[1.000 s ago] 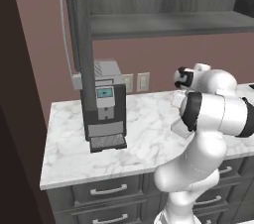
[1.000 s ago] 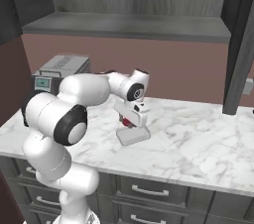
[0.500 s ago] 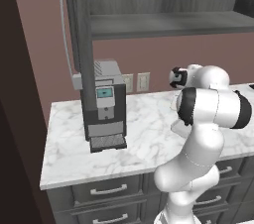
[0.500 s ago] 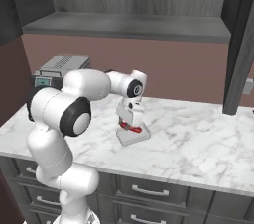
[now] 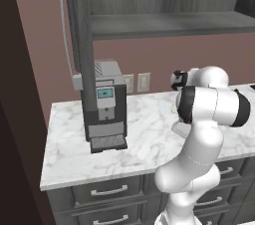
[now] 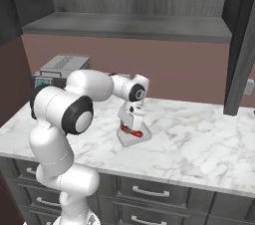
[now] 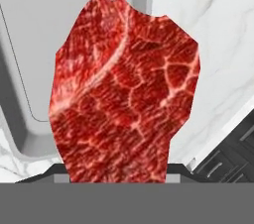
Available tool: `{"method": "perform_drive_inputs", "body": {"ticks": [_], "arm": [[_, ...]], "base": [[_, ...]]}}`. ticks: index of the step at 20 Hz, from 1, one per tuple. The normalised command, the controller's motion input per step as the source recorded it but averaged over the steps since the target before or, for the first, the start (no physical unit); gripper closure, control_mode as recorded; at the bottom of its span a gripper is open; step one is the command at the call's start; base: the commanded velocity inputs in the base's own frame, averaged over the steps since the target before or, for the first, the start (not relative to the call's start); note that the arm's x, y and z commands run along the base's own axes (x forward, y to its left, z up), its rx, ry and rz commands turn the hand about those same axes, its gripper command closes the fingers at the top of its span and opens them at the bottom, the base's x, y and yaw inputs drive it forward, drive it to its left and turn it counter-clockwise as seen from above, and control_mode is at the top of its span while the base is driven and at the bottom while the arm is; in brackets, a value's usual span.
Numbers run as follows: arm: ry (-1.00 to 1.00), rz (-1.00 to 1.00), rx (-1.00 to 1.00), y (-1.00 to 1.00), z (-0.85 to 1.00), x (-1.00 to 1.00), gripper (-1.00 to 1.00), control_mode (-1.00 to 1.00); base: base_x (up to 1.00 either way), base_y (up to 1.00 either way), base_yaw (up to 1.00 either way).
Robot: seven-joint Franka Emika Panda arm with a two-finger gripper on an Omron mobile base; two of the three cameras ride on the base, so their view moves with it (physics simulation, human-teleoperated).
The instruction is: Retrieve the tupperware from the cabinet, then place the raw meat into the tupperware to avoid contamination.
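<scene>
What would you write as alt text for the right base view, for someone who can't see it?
A white robot arm reaches over a marble counter, its gripper pointing down and holding a piece of red raw meat just over a shallow translucent tupperware. A coffee machine stands behind the arm, and the open cabinet hangs above, its door swung out at right.

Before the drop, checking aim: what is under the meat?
Under the meat, held by the gripper, the tupperware sits on the counter. The meat hides much of the tupperware's floor.
</scene>
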Motion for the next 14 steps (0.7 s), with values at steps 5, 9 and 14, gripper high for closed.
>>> {"method": "perform_drive_inputs", "body": {"ticks": [5,9,14], "arm": [[0.00,0.00,0.00,0.12,-0.16,0.00,1.00,-1.00],[0.01,0.00,0.00,0.15,-0.11,0.02,1.00,-1.00],[0.02,0.00,0.00,0.25,-0.10,0.01,-1.00,-1.00]], "base": [[0.00,0.00,0.00],[0.00,0.00,0.00],[0.00,0.00,0.00]]}}
